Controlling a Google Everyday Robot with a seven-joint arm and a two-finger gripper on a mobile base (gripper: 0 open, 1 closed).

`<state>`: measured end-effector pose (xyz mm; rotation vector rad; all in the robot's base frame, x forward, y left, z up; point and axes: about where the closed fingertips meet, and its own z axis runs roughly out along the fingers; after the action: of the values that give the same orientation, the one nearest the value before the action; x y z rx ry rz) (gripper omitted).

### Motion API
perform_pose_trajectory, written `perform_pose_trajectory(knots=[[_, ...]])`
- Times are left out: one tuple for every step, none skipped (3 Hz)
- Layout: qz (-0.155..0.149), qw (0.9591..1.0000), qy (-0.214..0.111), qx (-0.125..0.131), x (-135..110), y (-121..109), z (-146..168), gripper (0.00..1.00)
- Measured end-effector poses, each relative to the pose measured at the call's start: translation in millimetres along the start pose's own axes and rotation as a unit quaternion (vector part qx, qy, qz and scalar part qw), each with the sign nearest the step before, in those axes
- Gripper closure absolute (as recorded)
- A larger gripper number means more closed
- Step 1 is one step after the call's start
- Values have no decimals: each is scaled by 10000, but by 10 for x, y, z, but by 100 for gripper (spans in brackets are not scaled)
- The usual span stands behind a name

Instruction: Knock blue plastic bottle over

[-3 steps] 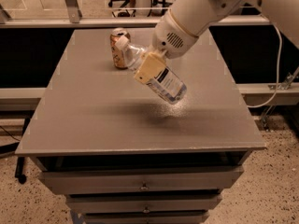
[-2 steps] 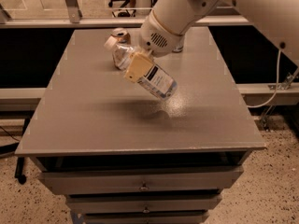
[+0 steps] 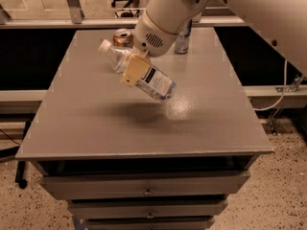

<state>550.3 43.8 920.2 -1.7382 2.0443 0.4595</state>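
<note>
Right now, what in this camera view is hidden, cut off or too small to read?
Camera view only:
1. The hand, gripping the tilted blue plastic bottle: its far side is behind the bottle.
2. Bottle's base: how far above the table, the angle does not tell.
3. Slim can: top hidden by the arm.
4. Copper can: lower part hidden behind the bottle.
5. Label text: too small to read.
</note>
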Motion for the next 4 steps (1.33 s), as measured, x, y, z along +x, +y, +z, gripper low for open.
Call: perform_pose_trajectory(knots=[[-14, 10000, 4, -5, -10, 10, 8, 11], [-90, 9995, 295, -47, 100, 101, 173, 0], [-159, 9970, 754, -20, 356, 242, 396, 0], [-187, 9937, 1102, 5, 586, 366, 583, 0]])
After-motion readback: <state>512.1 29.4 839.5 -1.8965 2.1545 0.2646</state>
